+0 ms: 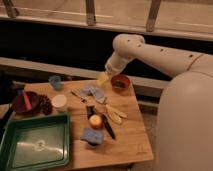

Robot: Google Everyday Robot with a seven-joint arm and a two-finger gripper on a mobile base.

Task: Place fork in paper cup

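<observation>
The fork (76, 94) is a thin silvery utensil lying on the wooden table (131, 142), left of some blue pieces (94, 92). To its lower left stands the paper cup (59, 102), short, white and upright. My gripper (103, 79) hangs from the white arm above the table's back edge, just left of the reddish-brown bowl (120, 82) and up-right of the fork. Its yellowish fingers stand open with nothing between them.
A small blue cup (55, 81) stands at the back left, and a dark red bowl (24, 102) at the left edge. A green tray (35, 146) fills the front left. An orange (95, 121), a black-handled knife (108, 128), cream utensils (115, 114) and a blue object (92, 136) lie mid-table.
</observation>
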